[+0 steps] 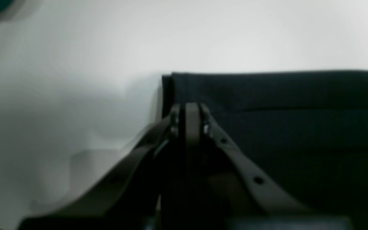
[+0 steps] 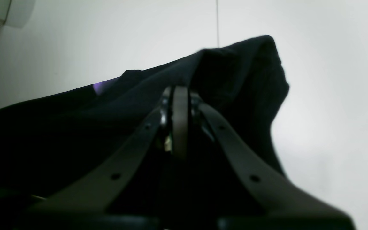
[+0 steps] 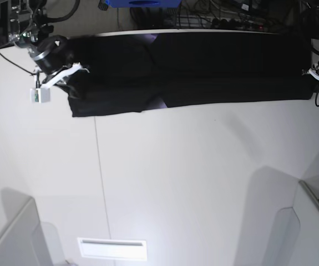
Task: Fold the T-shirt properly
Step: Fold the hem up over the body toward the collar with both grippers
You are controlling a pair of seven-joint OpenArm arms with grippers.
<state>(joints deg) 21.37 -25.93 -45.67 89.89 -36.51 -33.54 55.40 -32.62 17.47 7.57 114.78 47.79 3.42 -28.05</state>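
Note:
The black T-shirt (image 3: 220, 66) lies stretched in a long band across the far part of the white table (image 3: 176, 183). My right gripper (image 3: 75, 70) is at the band's left end. In the right wrist view this gripper (image 2: 180, 91) is shut on a raised fold of the T-shirt (image 2: 241, 70), with a small purple patch (image 2: 99, 87) showing. My left gripper (image 3: 314, 75) is at the band's right end. In the left wrist view it (image 1: 192, 107) is shut at the corner of the flat T-shirt (image 1: 283, 95), whose edge meets the fingertips.
A thin seam (image 3: 101, 183) runs down the table. A white slotted plate (image 3: 112, 249) lies near the front edge. Grey boxes stand at the front left (image 3: 15, 238) and front right (image 3: 314, 221). Cables and a blue object (image 3: 142, 3) crowd the back edge.

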